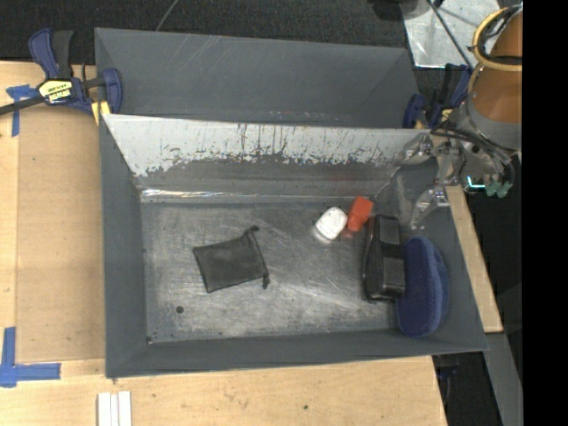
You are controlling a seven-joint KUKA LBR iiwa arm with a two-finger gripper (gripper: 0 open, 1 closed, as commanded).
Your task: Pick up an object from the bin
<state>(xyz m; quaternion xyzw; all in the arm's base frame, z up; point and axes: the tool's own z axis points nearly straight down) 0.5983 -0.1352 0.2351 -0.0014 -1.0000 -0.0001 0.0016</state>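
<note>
Blue oblong pad (422,289), black case (383,257), orange piece (359,214), white lump (330,224), dark cloth (231,264): all unpicked, we judge; pincer (426,204) nearby, whether clenched or released we cannot tell.

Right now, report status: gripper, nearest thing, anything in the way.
Gripper near right wall of bin, far end. Nearest: black case, blue oval pouch against its right side. Orange piece and white piece close on its left.

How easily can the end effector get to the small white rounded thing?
Probably easily: the end effector hangs close by, nothing lies on the small white rounded thing, and only a small orange block sits beside it.
</note>
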